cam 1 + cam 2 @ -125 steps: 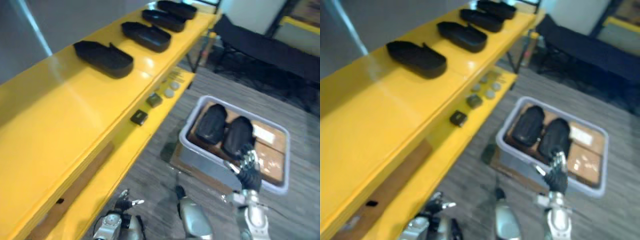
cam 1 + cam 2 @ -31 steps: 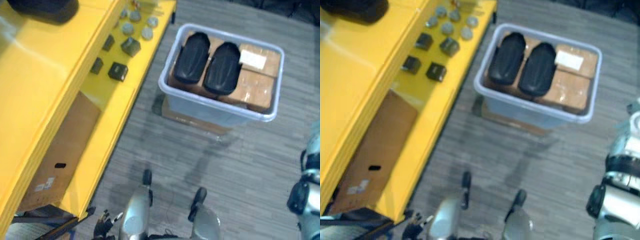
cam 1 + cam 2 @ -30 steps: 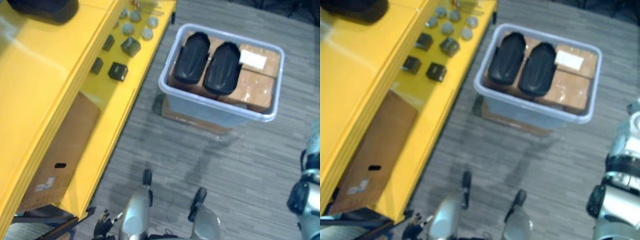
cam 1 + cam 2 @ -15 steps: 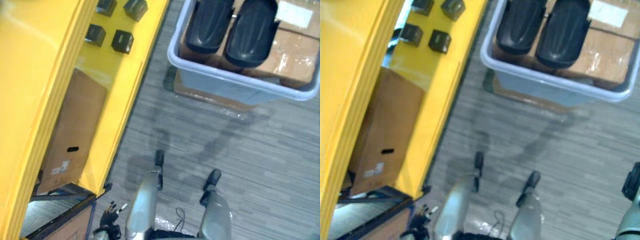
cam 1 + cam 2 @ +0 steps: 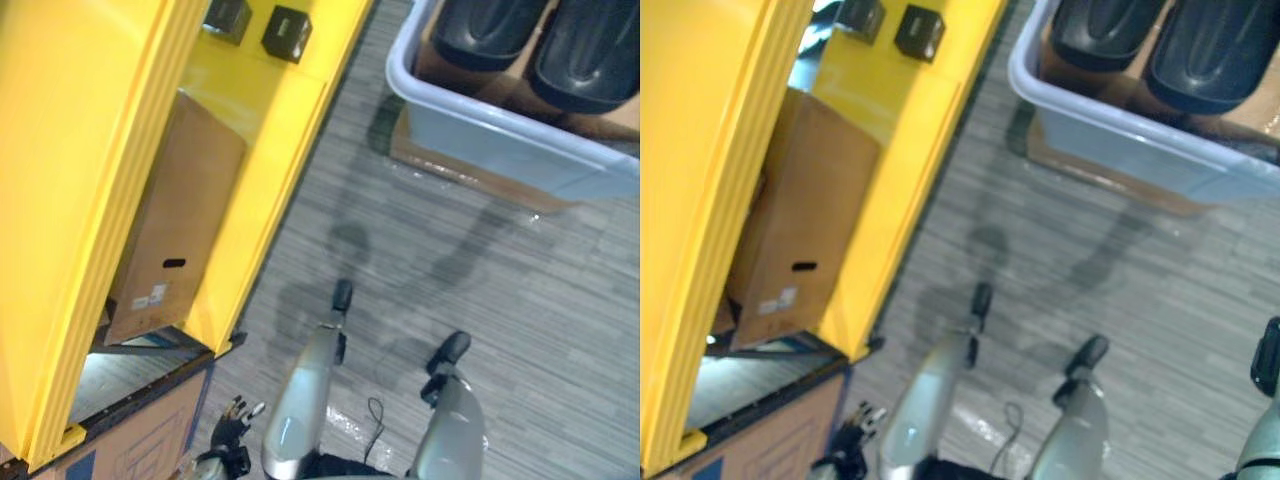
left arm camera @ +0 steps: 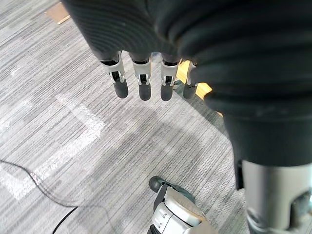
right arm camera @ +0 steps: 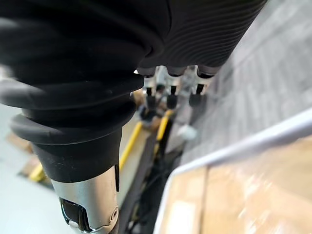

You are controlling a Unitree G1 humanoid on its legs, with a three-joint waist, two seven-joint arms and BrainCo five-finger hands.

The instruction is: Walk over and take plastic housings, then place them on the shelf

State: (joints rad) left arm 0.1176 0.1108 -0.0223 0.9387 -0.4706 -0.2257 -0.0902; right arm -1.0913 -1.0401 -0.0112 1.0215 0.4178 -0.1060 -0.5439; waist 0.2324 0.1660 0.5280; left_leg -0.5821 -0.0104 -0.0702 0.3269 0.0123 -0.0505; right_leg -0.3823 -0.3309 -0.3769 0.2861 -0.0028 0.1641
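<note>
Both hands empty, fingers hanging straight: left hand (image 6: 140, 80), right hand (image 7: 170, 92). Plastic housings (image 5: 588, 52) sit in grey bin (image 5: 500, 135) on floor beside yellow shelf (image 5: 85, 150). Risk imo: low reach, fingers clip bin rim, housing slips.

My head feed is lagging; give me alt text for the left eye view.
Two black plastic housings lie in a grey bin at upper right. A yellow shelf runs down the left, a cardboard box beneath its boards.

Glossy yellow shelf (image 5: 60, 150); housings (image 5: 590, 50) probably matt plastic
</note>
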